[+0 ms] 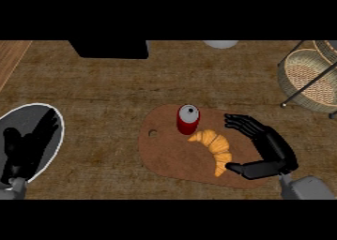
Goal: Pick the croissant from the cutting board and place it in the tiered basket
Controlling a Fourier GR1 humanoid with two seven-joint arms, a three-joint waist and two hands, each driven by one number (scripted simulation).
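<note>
Red can (187,119) just beside croissant (214,145) on cutting board (164,159); right hand (273,147) flanking.

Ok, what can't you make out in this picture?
Head view:
basket: cut off by the right edge.
black box and pale round thing: cut off by the top edge, unidentifiable.
plate: partly hidden under the left hand.
cutting board: corner hidden by the right hand.

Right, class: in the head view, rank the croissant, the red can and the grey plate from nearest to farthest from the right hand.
1. croissant: on the cutting board, beside the right hand.
2. red can: left of its fingertips.
3. grey plate: far left, under the left hand.
</note>
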